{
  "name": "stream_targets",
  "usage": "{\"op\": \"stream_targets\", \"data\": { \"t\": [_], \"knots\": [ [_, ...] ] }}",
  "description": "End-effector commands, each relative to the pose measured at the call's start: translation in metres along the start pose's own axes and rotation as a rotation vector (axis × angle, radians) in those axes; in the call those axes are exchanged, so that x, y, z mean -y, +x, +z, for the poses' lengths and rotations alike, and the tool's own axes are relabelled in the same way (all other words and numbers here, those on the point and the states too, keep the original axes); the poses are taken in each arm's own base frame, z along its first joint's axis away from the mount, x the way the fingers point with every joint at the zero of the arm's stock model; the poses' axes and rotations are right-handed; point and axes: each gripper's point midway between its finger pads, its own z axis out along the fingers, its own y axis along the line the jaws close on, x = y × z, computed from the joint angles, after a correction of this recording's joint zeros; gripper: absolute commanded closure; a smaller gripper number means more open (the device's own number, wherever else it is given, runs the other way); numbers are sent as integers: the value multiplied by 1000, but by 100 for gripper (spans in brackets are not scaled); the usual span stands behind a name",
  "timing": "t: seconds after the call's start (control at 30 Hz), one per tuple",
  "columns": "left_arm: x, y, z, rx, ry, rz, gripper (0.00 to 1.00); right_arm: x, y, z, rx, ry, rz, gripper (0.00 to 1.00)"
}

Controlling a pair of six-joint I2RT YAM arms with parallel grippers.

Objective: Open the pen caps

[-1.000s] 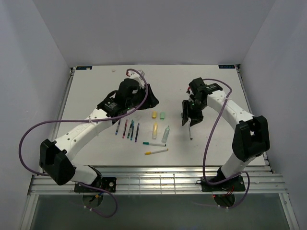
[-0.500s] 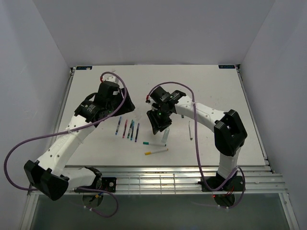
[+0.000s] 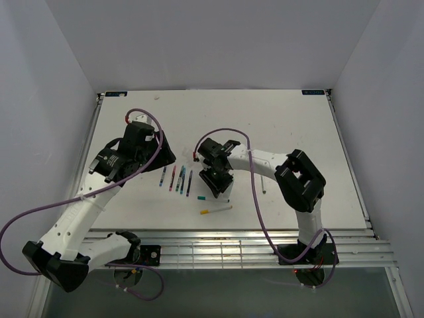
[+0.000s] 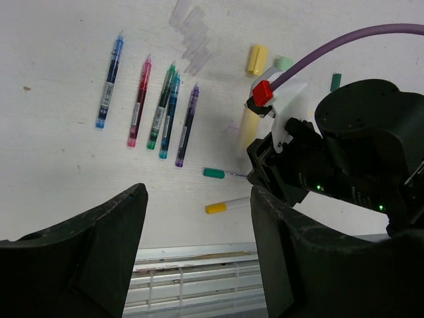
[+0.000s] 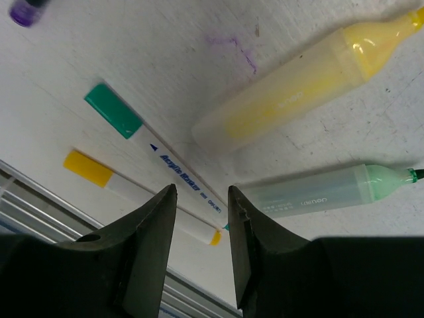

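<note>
The right tool (image 5: 201, 199), jaws apart, hangs astride the barrel of the white acrylic marker (image 5: 177, 173), leaving its green cap (image 5: 112, 110) clear beyond the tips, probably for the left tool (image 4: 197, 195), likewise apart and empty, to pull.

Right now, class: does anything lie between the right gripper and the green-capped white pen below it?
Nothing visible. The right gripper hangs open over the green-capped white pen, its barrel showing bare between the fingers. The pale-green highlighter and yellow-capped pen lie beside it, not across it.
</note>
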Motion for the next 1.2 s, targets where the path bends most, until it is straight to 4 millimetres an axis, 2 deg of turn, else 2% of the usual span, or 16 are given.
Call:
{"op": "stream_targets", "data": {
  "t": [0.0, 0.33, 0.53, 0.73, 0.87, 1.17],
  "knots": [
    [-3, 2, -8, 1, 5, -10, 26, 5, -7, -2, 58, 24, -78, 57],
    [-1, 8, -2, -39, 11, -7, 26, 2, 7, 13, 40, -3, -112, 58],
    [-1, 10, 3, -54, 1, -4, 26, -3, -1, 1, 105, -4, -114, 59],
    [0, 14, 10, -67, 7, -1, 26, -10, -20, -25, 189, -1, -124, 59],
    [-1, 15, 14, -71, 9, -1, 26, -18, -22, -36, 207, -23, -136, 59],
    [0, 15, 15, -72, 16, -8, 26, -26, -2, -15, 139, -56, -157, 60]
  ]
}}
